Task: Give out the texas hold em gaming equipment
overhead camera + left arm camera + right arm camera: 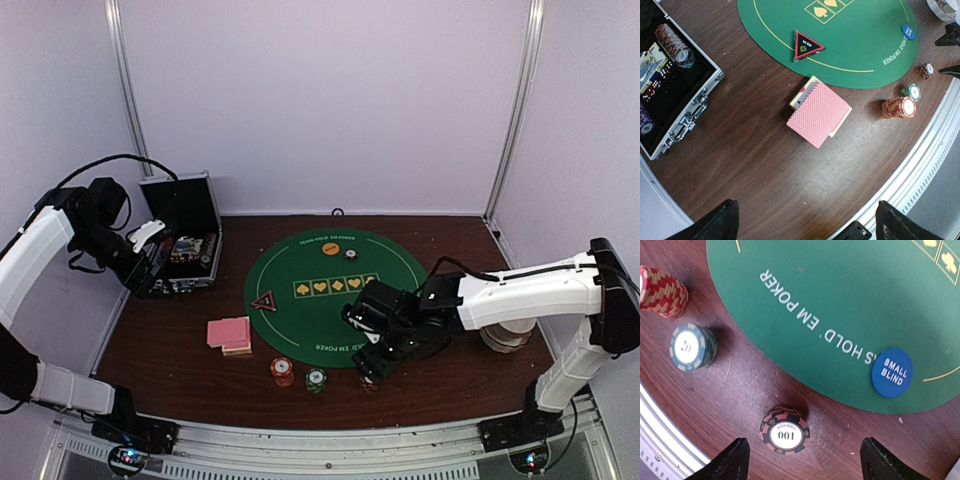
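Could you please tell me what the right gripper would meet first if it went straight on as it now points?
Probably the black-red chip stack marked 100, which lies just ahead of the right gripper, between its open fingers, on the table. Depth is unclear, so the fingers may straddle it.

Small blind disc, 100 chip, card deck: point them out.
small blind disc [891, 372], right wrist view, face centre
100 chip [785, 434], right wrist view, top label
card deck [819, 114], left wrist view, top back

matt green felt mat [840, 300], scuffed wood table [760, 165]
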Robot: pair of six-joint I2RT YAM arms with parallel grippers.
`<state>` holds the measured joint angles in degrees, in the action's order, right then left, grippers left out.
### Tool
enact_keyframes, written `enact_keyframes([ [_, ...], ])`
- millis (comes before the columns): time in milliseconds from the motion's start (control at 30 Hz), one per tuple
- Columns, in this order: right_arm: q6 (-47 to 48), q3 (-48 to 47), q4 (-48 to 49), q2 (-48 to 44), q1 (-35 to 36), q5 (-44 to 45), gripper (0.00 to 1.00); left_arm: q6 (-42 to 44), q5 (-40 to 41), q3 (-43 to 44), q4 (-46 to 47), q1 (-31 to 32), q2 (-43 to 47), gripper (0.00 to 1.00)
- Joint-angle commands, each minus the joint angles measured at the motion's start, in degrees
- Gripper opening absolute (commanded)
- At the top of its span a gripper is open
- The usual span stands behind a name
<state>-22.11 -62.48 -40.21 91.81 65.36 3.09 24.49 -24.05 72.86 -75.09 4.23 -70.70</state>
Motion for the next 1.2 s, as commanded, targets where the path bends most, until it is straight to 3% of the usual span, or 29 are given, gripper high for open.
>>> enact_keyframes([
  [0, -1.02, 1.02, -0.5, -0.13, 0.59, -2.78, 0.8, -0.2, -0.64, 0.04, 0.11, 0.23, 0.9, 0.98],
  [333, -0.02, 2.22, 1.48, 4.42, 1.17, -6.6, 0.78, -0.12, -0.64, -0.07, 0.01, 0.17, 0.87, 0.98],
  [1167, 0.49, 1.66, 3.0, 7.92, 1.17, -5.28, 0.51, -0.15, -0.44, 0.52, -0.08, 0.24, 1.09, 0.97],
])
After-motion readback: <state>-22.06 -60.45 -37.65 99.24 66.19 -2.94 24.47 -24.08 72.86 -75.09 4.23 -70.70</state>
